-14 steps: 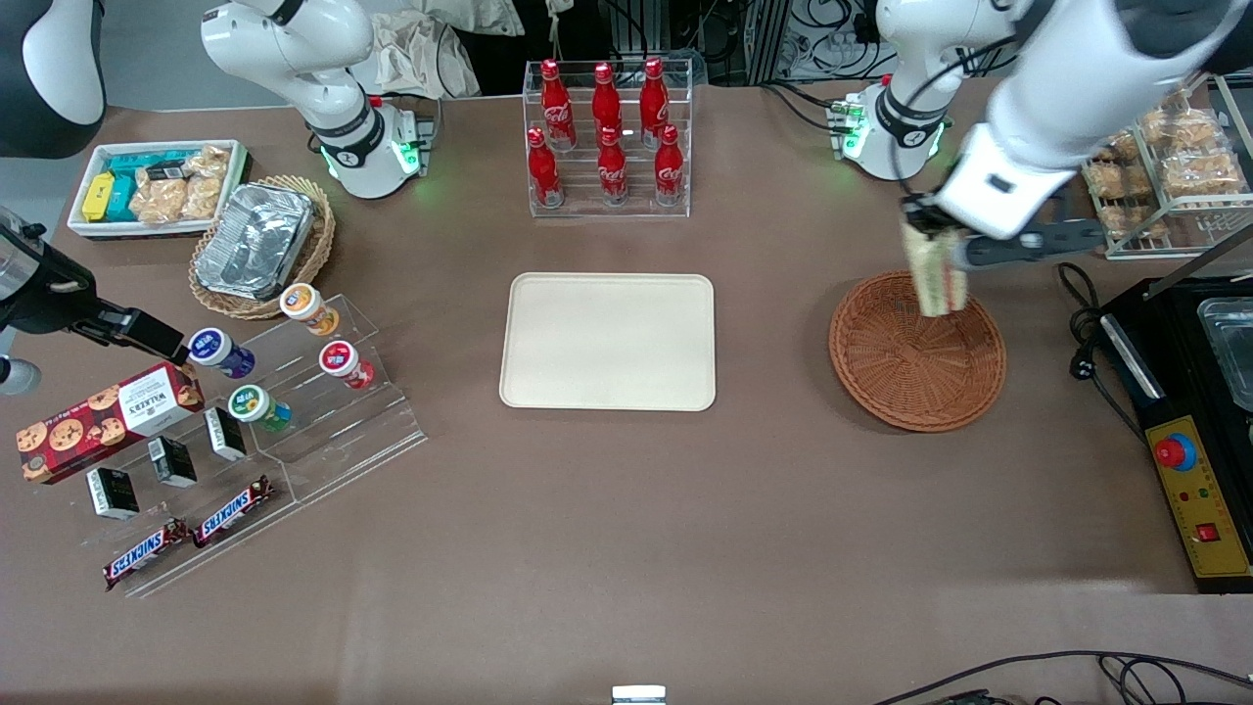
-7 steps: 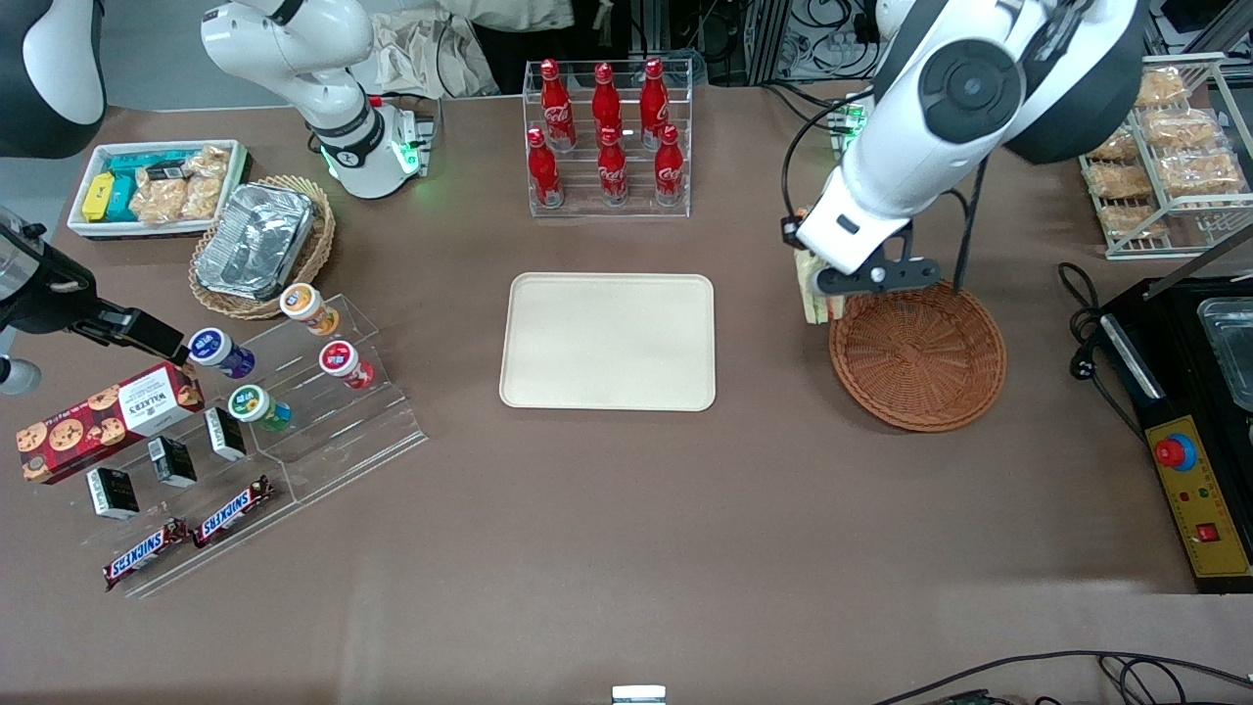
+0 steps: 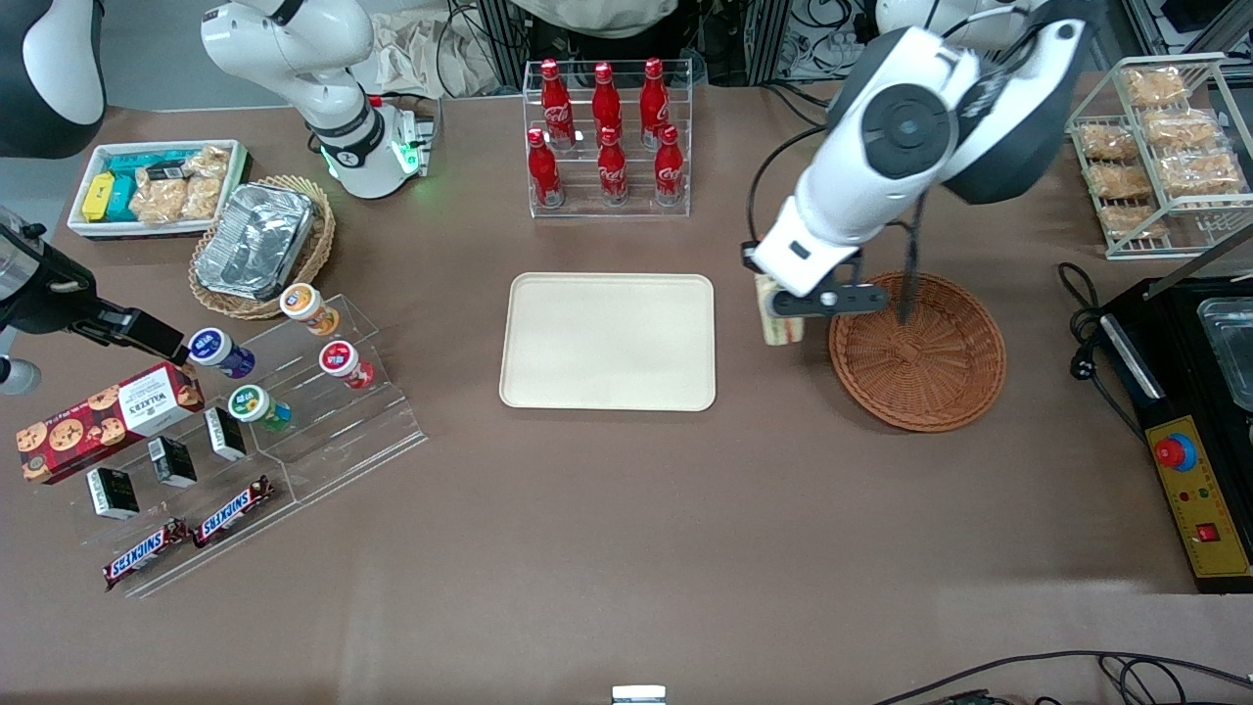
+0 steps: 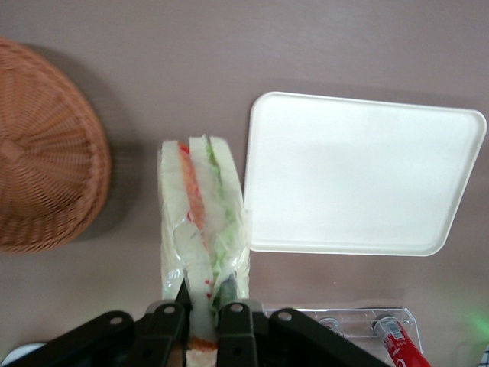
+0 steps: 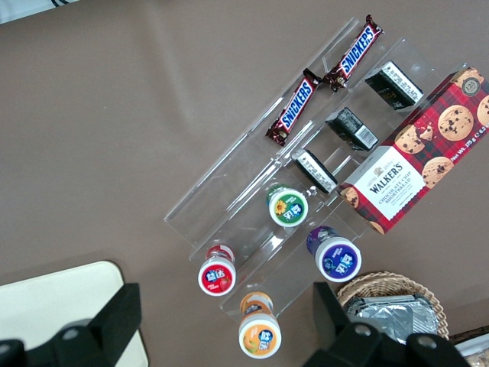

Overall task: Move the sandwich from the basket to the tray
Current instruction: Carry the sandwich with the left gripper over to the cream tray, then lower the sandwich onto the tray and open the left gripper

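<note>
My gripper (image 3: 783,305) (image 4: 205,306) is shut on the sandwich (image 3: 780,329) (image 4: 200,222), a wrapped white wedge with orange and green filling. It hangs above the bare table between the reddish-brown wicker basket (image 3: 917,351) (image 4: 42,153) and the cream tray (image 3: 608,340) (image 4: 359,176). The basket holds nothing. Nothing lies on the tray. The black fingers (image 4: 164,325) press the sandwich from both sides near its top.
A clear rack of red cola bottles (image 3: 607,137) stands farther from the front camera than the tray. A wire shelf of bagged pastries (image 3: 1160,147) and a black control box (image 3: 1189,490) sit at the working arm's end. Snack displays (image 3: 235,431) lie toward the parked arm's end.
The gripper has carried the sandwich down from above the basket and sideways toward the tray; it now hangs just outside the basket rim.
</note>
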